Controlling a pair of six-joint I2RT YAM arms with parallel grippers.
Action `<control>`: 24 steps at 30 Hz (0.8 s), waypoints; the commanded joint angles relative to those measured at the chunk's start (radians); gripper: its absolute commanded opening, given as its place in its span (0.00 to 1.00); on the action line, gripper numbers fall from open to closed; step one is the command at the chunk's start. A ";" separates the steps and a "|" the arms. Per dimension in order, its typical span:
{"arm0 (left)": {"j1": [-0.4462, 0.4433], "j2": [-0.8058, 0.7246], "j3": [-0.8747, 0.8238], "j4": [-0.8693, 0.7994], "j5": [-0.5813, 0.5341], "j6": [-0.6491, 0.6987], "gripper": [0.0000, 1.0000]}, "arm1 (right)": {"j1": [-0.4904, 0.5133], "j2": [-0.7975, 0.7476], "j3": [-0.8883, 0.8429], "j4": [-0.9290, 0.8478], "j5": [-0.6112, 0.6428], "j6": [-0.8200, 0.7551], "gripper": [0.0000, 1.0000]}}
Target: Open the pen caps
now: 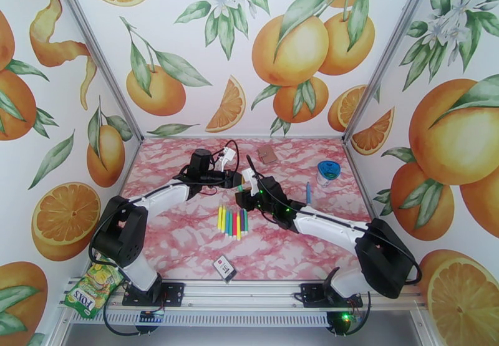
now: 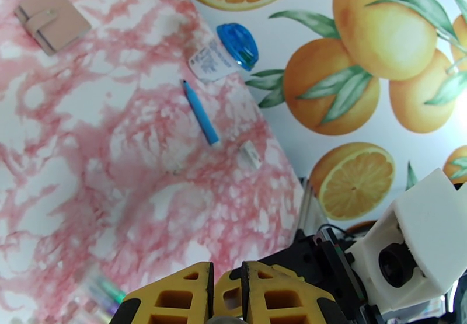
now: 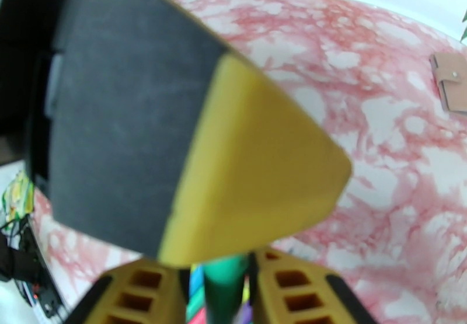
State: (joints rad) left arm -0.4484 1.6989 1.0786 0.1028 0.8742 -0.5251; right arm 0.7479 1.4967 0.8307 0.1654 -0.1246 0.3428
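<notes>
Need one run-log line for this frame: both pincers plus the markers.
left pincer: shut, load unseen | right pincer: shut on green marker | marker row: lying on table | blue pen: lying apart

1. The top camera sits high up, above and behind the arms on the near side. It looks down and forward at the whole table (image 1: 181, 247) from far off.
2. The left wrist camera sits just behind the left gripper (image 2: 226, 272). It looks toward the far right corner, low over the tabletop.
3. The right wrist camera sits just behind the right gripper (image 3: 222, 268) and the green pen (image 3: 225, 287) in it. It looks toward the far side, with the left gripper very close in front.
4. All three views see the tan wallet (image 1: 268, 154). The top and left wrist views share the blue pen (image 2: 201, 113).
</notes>
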 commanded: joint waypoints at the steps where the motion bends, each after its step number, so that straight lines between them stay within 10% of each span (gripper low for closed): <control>1: -0.006 -0.010 0.030 0.047 0.031 -0.008 0.00 | 0.007 0.022 0.007 0.032 -0.026 0.000 0.30; 24: 0.000 -0.003 0.095 -0.088 -0.138 0.036 0.00 | 0.017 -0.005 -0.039 0.014 -0.009 -0.033 0.10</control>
State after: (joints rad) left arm -0.4553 1.6989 1.1110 0.0399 0.8291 -0.5171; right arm 0.7467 1.5135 0.8181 0.1856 -0.1268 0.3412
